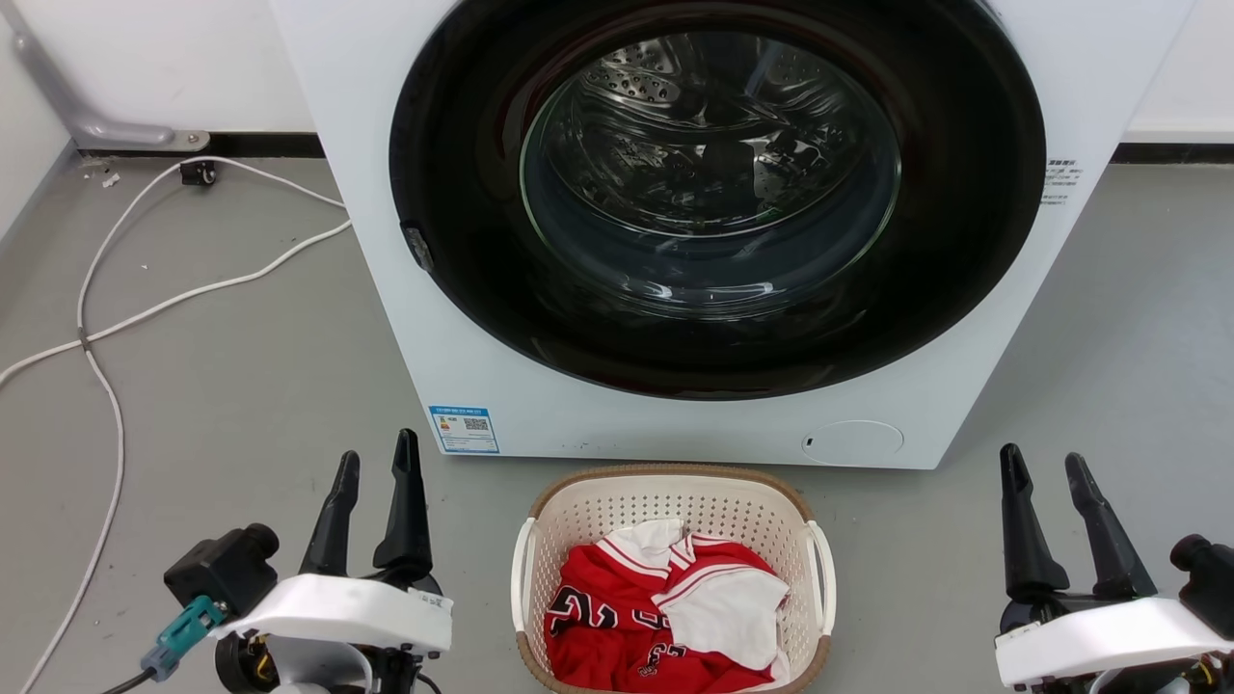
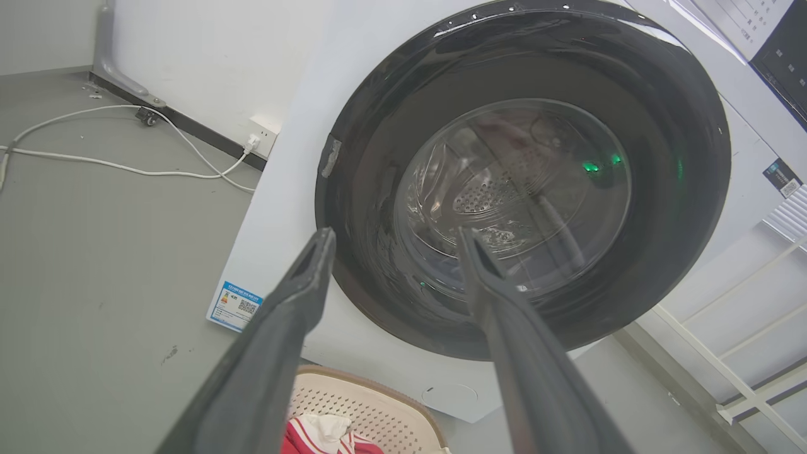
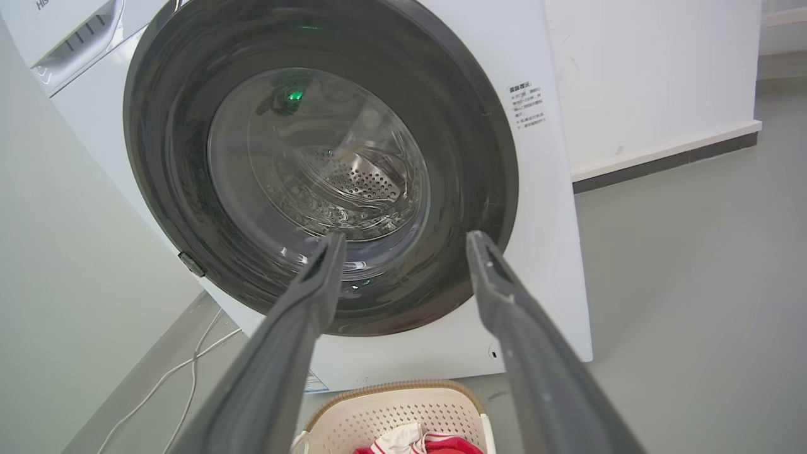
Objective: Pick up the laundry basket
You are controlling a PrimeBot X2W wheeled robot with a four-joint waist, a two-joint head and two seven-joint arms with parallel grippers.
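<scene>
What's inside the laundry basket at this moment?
Crumpled red-and-white clothing lies inside the laundry basket, covering most of its floor. Anything beneath the clothing is hidden.

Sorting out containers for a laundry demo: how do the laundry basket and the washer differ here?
The laundry basket is small, cream and open-topped; the washer behind it is far larger, white, its round door shut. The laundry basket holds red-and-white clothes; the washer's drum shows none clearly. Both stand on the grey floor.
</scene>
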